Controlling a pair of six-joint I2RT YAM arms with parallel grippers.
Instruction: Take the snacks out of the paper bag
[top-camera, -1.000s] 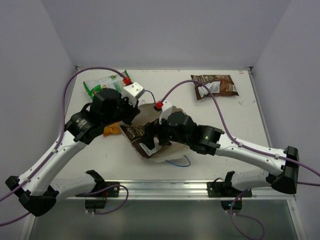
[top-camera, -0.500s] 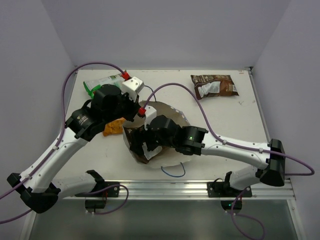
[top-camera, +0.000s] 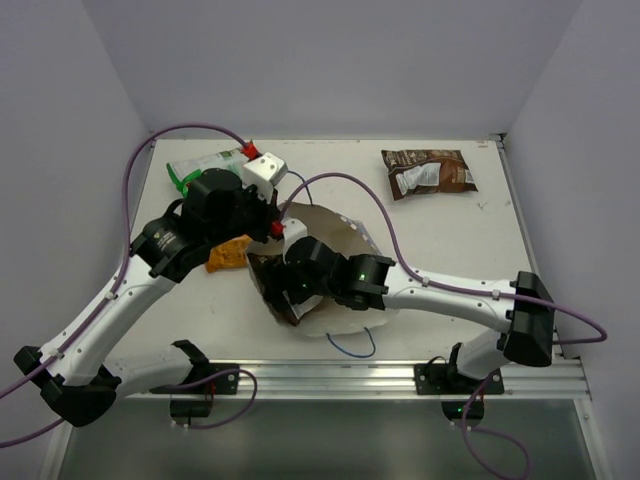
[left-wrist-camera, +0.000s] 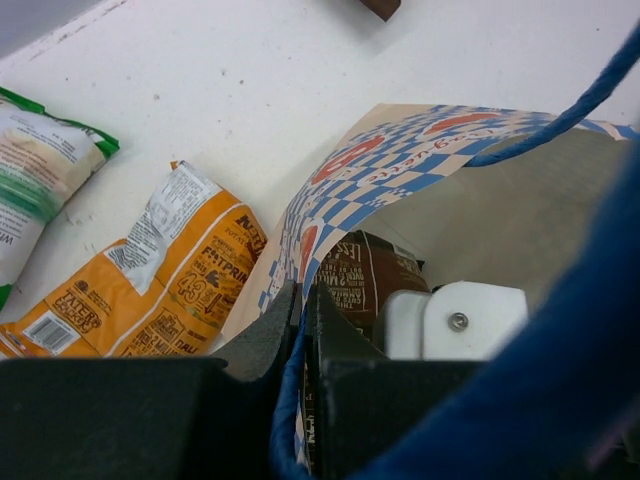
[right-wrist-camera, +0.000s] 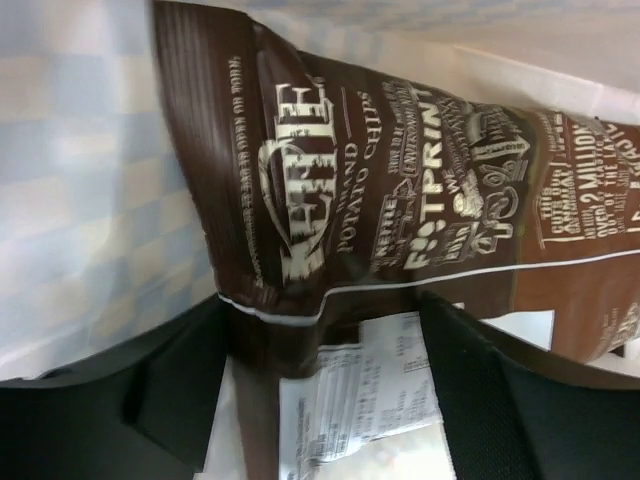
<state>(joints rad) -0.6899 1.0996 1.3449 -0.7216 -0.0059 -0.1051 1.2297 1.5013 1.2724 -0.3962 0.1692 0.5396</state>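
Worktop (top-camera: 330, 170) holds three: green-white chip bag (top-camera: 205, 165), orange packet (top-camera: 228, 254), brown packet (top-camera: 430, 172). Second brown packet (right-wrist-camera: 400, 200) sits inside the one paper bag (top-camera: 340, 228), right gripper (right-wrist-camera: 335, 390) spread wide astride it. Left gripper (left-wrist-camera: 305, 320) pinches the bag rim.

my left gripper (left-wrist-camera: 305, 310) is matt black plastic. the paper bag (left-wrist-camera: 420, 150) it pinches is matt tan paper with flat printed checks, its blue cord (left-wrist-camera: 565, 112) a twisted fibre. the brown packet (right-wrist-camera: 400, 200) inside is glossy crinkled film, like the orange packet (left-wrist-camera: 170, 285). the bench (left-wrist-camera: 300, 70) is matt white, faintly specked.
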